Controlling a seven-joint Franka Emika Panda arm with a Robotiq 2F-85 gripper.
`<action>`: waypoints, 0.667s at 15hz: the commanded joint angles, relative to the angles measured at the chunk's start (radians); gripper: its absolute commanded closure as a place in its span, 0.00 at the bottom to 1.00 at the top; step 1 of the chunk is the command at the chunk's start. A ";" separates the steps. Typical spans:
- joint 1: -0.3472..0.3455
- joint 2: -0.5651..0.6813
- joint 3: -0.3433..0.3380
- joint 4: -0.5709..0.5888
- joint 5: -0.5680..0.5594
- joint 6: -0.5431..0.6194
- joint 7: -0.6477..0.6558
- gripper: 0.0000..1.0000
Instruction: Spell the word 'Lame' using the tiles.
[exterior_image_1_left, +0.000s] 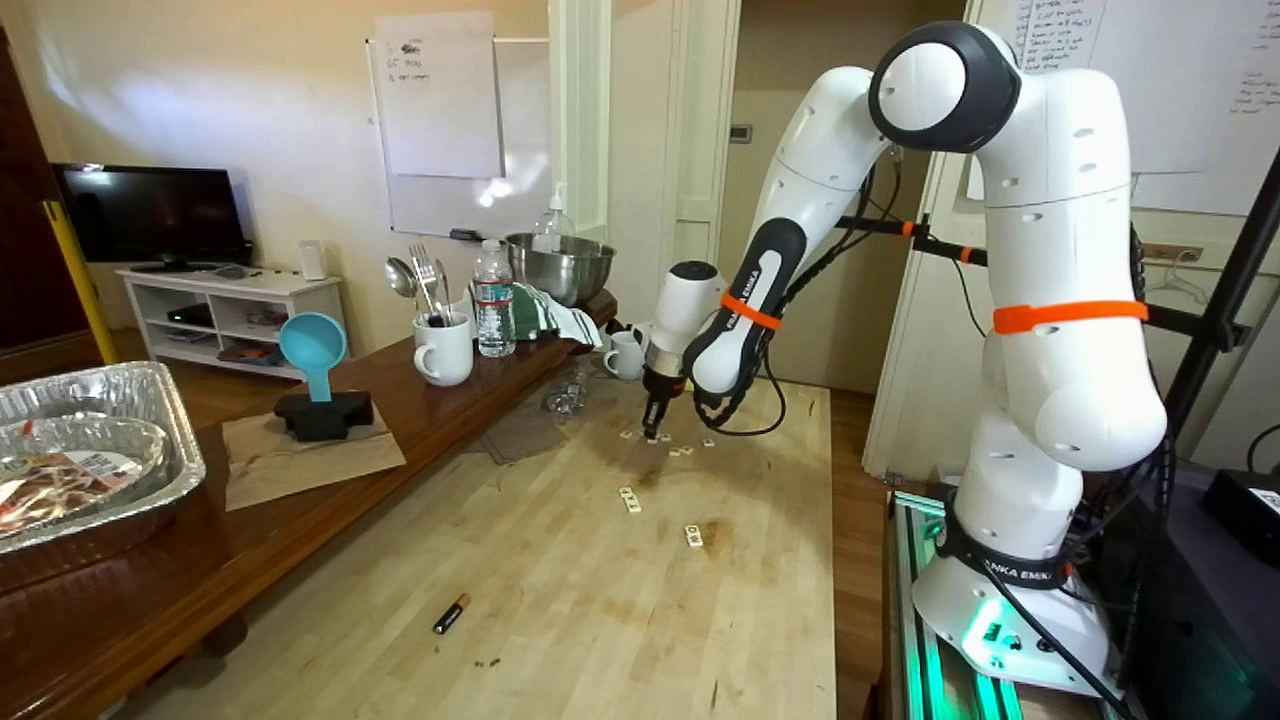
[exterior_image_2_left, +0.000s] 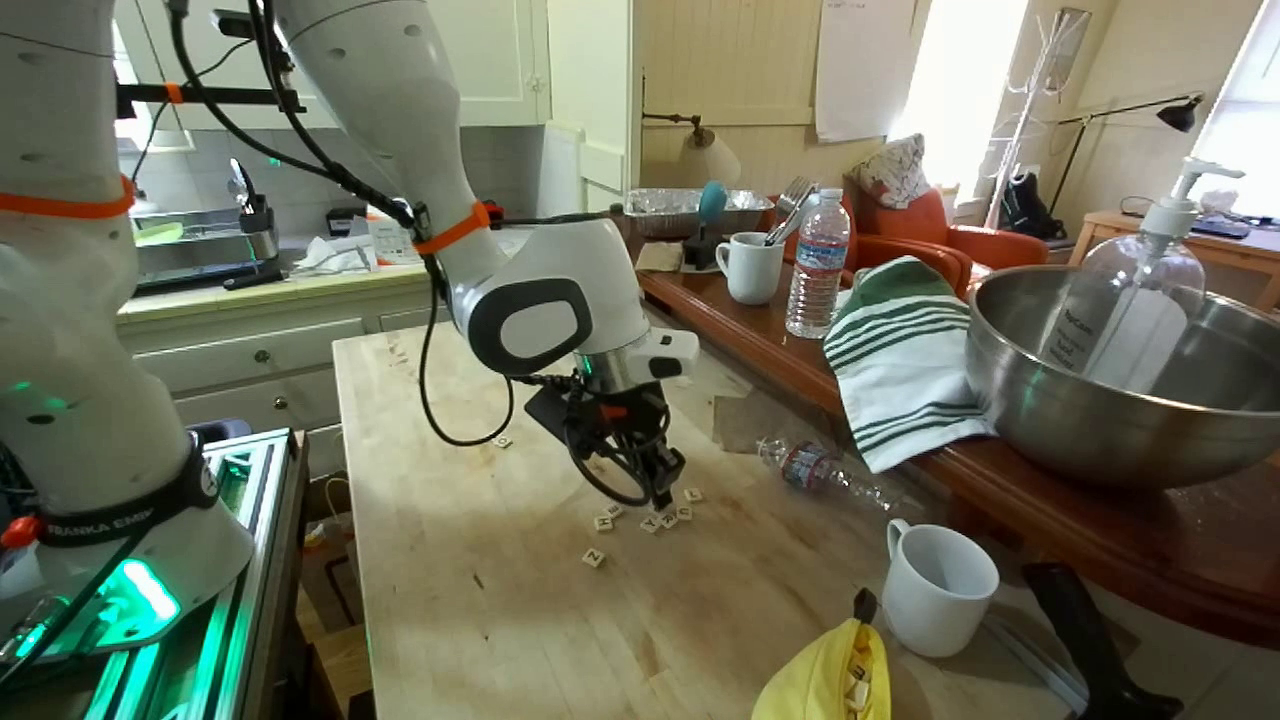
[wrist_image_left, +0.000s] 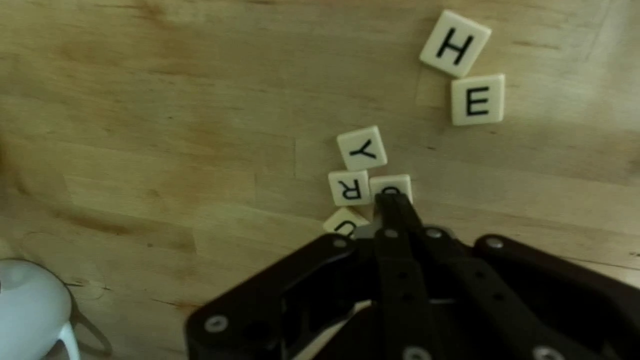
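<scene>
Stained pale wood forms the tabletop (exterior_image_1_left: 560, 620) where you work. Of the tiles (wrist_image_left: 362, 148) in the wrist view, only the E tile (wrist_image_left: 478, 100) clearly belongs to "Lame"; it sits just beside the H tile (wrist_image_left: 455, 44). L, A and M I cannot read there, so please look for them first. Your pincer (wrist_image_left: 392, 200) is closed, with nothing visible between its tips, and it covers part of a half-hidden tile (wrist_image_left: 400, 182); whether they touch, the views do not tell. I judge that the step is to sort tiles by sliding. If so, lower gently, press only lightly, and pull in one straight line away from the R tile (wrist_image_left: 348, 188), its close neighbour, which may follow. Keep the white mug (exterior_image_2_left: 940, 590) and the yellow pouch (exterior_image_2_left: 810, 680), both well apart from the group, outside your path.
</scene>
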 joint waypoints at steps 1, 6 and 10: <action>0.004 -0.073 0.004 -0.049 -0.028 -0.018 0.025 1.00; 0.040 -0.114 -0.031 -0.072 -0.016 -0.051 0.072 1.00; 0.052 -0.121 -0.034 -0.087 0.000 -0.073 0.172 1.00</action>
